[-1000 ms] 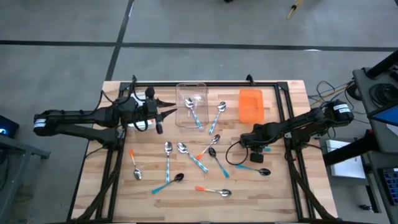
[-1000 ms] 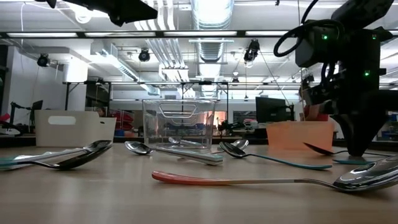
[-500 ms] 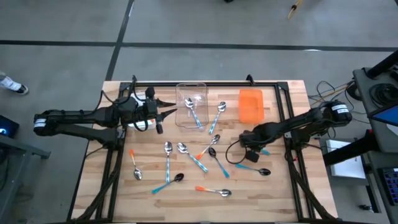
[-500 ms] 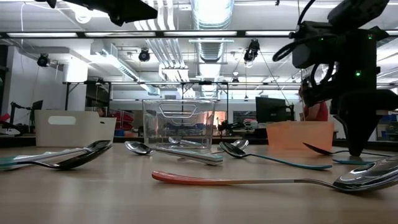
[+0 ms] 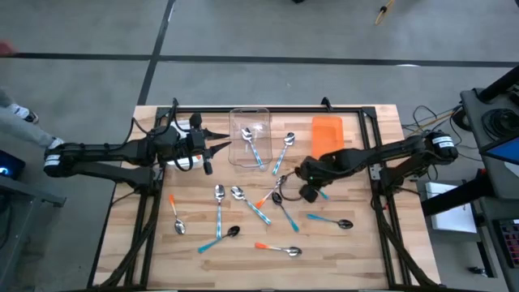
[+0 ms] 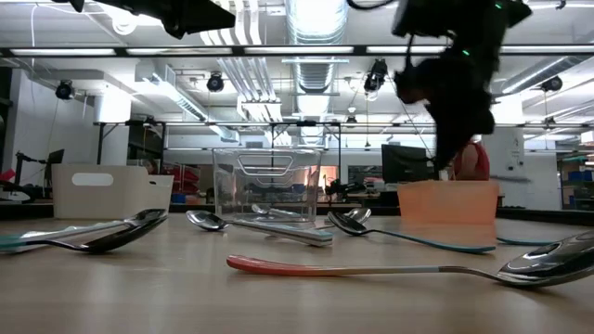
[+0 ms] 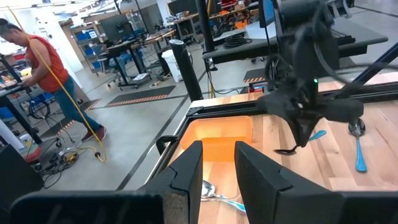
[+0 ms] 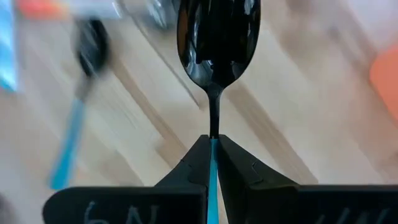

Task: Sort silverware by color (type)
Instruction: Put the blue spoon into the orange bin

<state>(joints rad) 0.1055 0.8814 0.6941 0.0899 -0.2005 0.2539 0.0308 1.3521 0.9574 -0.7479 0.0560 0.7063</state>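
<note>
Right hand (image 5: 306, 173) hangs above the middle of the tabletop (image 5: 365, 243), just in front of the orange bin (image 5: 328, 136), its fingers (image 8: 194, 163) pinched on the blue handle of a dark-bowled spoon (image 8: 217, 25). Other spoons (image 5: 261, 208) lie scattered on the wood below. Left hand (image 5: 220, 139) waits at the far left beside the clear bin (image 5: 238, 115), fingers (image 7: 186, 171) apart and holding nothing.
</note>
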